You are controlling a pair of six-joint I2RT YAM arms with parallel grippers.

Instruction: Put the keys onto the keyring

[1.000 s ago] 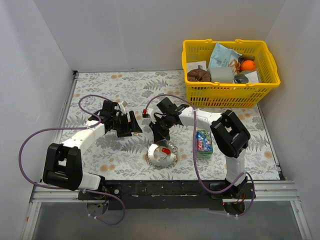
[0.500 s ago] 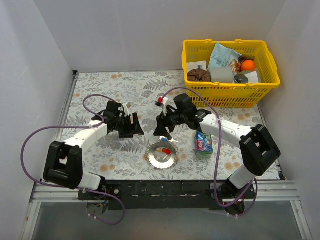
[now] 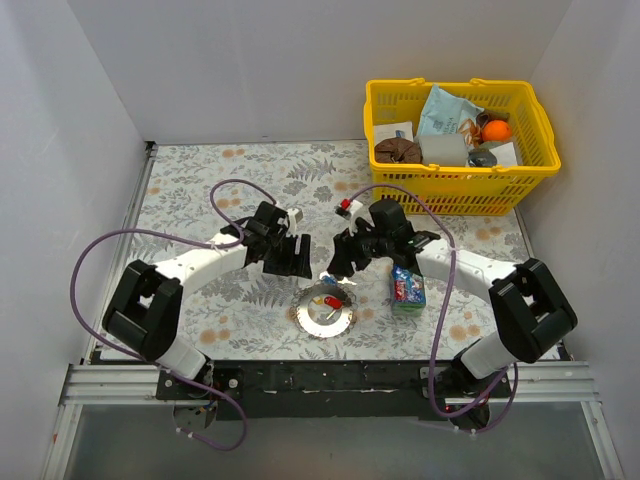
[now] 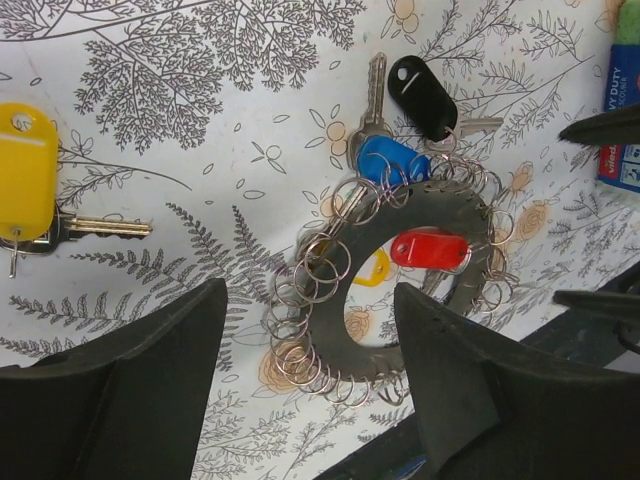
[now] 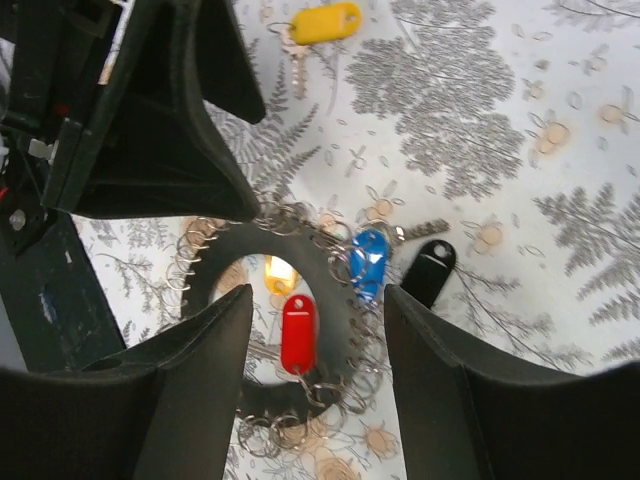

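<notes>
The keyring (image 3: 323, 318) is a dark flat ring with many small silver loops round its rim, lying near the table's front. A red key (image 4: 428, 249), a blue key (image 4: 390, 160) and a black key (image 4: 422, 95) lie on or beside the keyring (image 4: 420, 205). A small yellow tag (image 4: 372, 270) shows in its hole. A larger yellow key (image 4: 25, 170) lies apart. My left gripper (image 3: 290, 256) is open and empty, left of and above the ring. My right gripper (image 3: 345, 262) is open and empty above the red key (image 5: 298, 332) and keyring (image 5: 210, 285).
A blue-green pack of scourers lies just right of the keyring. A yellow basket (image 3: 450, 185) with several items stands at the back right. White walls close in the flowered table on three sides. A black rail runs along the front edge.
The left gripper has moved right, toward the keyring. The right arm has stretched out and its gripper shifted right and a little higher. The two grippers now face each other above the ring.
</notes>
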